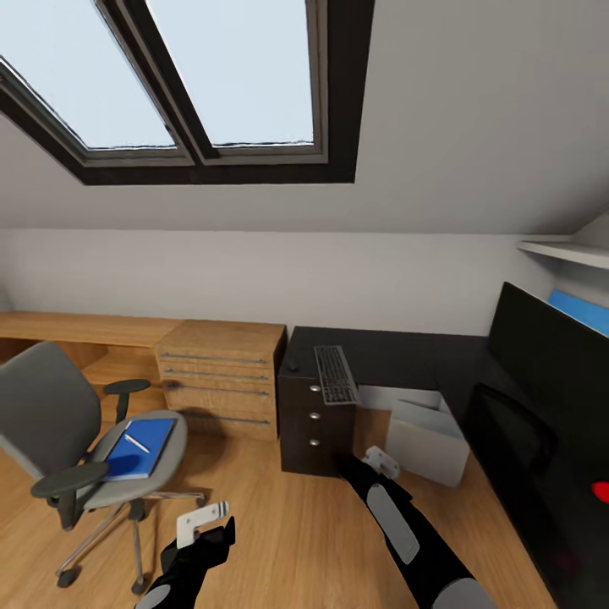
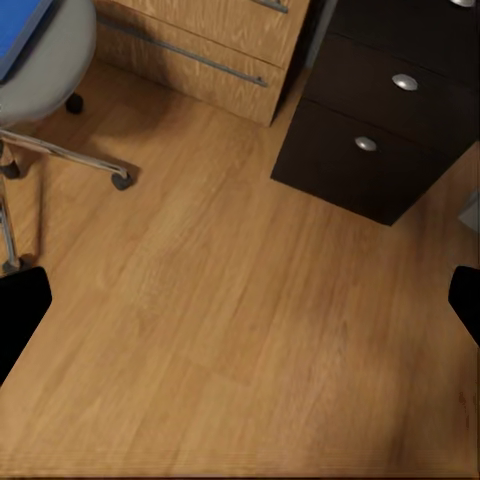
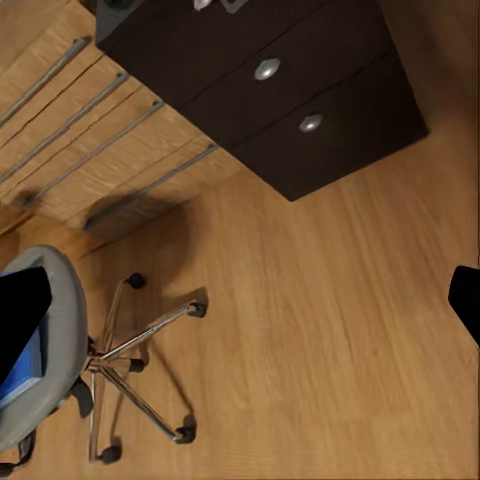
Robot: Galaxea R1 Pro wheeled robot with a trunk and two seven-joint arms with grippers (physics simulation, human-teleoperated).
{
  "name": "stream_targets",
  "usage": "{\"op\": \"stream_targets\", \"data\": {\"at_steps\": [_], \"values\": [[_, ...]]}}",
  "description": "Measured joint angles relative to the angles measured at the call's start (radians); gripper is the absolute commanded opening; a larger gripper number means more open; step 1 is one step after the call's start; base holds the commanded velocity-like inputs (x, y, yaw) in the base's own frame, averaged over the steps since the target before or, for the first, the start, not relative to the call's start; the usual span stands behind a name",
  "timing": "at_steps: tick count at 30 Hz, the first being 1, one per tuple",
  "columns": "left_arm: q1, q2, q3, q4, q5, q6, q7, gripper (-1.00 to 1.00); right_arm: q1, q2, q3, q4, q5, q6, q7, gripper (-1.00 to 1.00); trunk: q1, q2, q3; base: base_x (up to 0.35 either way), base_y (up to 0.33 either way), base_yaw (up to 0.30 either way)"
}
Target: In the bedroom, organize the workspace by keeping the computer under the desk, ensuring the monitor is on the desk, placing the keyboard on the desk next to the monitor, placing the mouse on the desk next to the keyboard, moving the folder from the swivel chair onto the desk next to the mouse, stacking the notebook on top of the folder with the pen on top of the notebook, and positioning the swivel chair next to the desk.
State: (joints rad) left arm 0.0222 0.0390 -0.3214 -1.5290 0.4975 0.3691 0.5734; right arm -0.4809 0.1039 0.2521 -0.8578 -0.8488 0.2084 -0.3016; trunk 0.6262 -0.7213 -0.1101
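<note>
The grey swivel chair (image 1: 51, 406) stands at the left on the wooden floor. The blue folder (image 1: 139, 448) lies on its seat, with the white pen (image 1: 135, 442) on top. The notebook is out of view. On the black desk (image 1: 397, 351) lie the keyboard (image 1: 336, 375) and the small mouse (image 1: 293, 366). The monitor (image 1: 550, 372) stands at the right, and the grey computer (image 1: 427, 440) sits under the desk. My left gripper (image 1: 203, 520) (image 2: 240, 305) and right gripper (image 1: 381, 461) (image 3: 240, 300) hang open and empty over the floor.
A light-wood drawer chest (image 1: 224, 376) stands against the desk's black drawers (image 1: 315, 423). A low wooden counter (image 1: 76, 326) runs along the back wall at the left. A white shelf (image 1: 567, 249) is up at the right. Open floor (image 1: 279, 524) lies between chair and desk.
</note>
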Motion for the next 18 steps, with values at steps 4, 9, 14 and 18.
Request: {"op": "stream_targets", "data": {"at_steps": [4, 9, 14, 18], "values": [[0.000, 0.000, 0.001, 0.000, 0.000, 0.000, 0.000, 1.00, 0.032, -0.002, 0.001, -0.063, 0.027, 0.001, -0.009, 1.00, -0.015, 0.028, 0.013, -0.053, -0.026, 0.000], [0.000, 0.000, 0.001, 0.000, 0.000, 0.000, 0.000, 1.00, 0.083, -0.002, 0.001, -0.161, 0.092, 0.001, -0.025, 1.00, -0.035, 0.063, 0.028, -0.017, -0.009, 0.000], [0.000, 0.000, 0.001, 0.000, 0.000, 0.000, 0.000, 1.00, 0.114, -0.003, 0.001, -0.227, 0.141, 0.003, -0.046, 1.00, -0.054, 0.099, 0.044, -0.003, -0.002, 0.000], [0.000, 0.000, 0.000, 0.000, 0.000, 0.000, 0.000, 1.00, 0.121, -0.004, 0.001, -0.244, 0.152, 0.003, -0.057, 1.00, -0.062, 0.113, 0.050, 0.000, 0.000, 0.000]]}}
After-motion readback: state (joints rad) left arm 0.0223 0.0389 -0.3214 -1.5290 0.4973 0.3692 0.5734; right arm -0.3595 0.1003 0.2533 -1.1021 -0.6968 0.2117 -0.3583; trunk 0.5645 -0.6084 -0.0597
